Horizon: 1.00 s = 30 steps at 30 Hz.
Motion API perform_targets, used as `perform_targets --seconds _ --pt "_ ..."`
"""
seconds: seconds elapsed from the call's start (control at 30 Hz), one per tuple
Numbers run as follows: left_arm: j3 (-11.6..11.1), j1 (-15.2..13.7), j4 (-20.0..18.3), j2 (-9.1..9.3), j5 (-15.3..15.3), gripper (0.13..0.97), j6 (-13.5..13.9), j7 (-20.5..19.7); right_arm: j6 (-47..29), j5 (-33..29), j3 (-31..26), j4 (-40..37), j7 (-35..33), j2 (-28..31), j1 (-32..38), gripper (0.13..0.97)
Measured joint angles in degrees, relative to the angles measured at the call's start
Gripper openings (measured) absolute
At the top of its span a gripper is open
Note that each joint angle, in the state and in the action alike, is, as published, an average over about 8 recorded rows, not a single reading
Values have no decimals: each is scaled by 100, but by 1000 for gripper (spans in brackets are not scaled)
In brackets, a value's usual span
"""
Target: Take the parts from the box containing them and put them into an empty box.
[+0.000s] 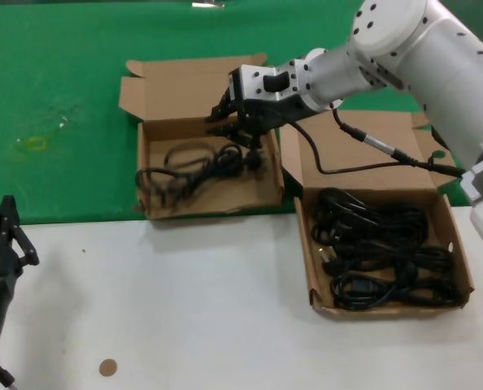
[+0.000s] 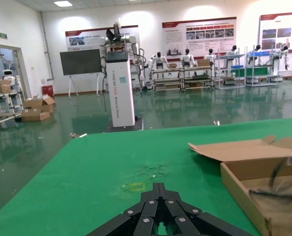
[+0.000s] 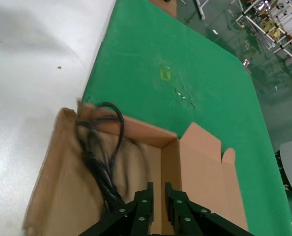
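Note:
Two shallow brown cardboard boxes stand open side by side. The right box [image 1: 305, 244] holds several black cables [image 1: 380, 248]. The left box [image 1: 144, 175] holds one bundle of black cable [image 1: 197, 166]. My right gripper [image 1: 225, 122] hovers over the back right part of the left box. Its fingers are a narrow gap apart with nothing between them. In the right wrist view the right gripper [image 3: 158, 186] is above the left box's floor [image 3: 62, 196], beside the cable [image 3: 99, 152]. My left gripper [image 1: 6, 213] is parked at the near left, shut and empty [image 2: 159, 185].
Both box lids [image 1: 184, 85] [image 1: 363, 158] lie folded back on the green mat [image 1: 63, 81]. My right arm's own black hose [image 1: 363, 166] crosses the right lid. The white table [image 1: 184, 309] runs along the front and bears a small brown dot [image 1: 107, 367].

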Motion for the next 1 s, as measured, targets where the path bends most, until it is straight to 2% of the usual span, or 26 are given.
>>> perform_targets --seconds 0.3,0.6,1.0 --pt "0 0 0 0 0 144 0 0 108 3 37 -194 -120 -87 68 212" --pt "0 0 0 0 0 144 0 0 18 -27 32 503 226 134 -142 330" --pt "0 0 0 0 0 155 0 0 112 32 104 830 364 218 -377 600"
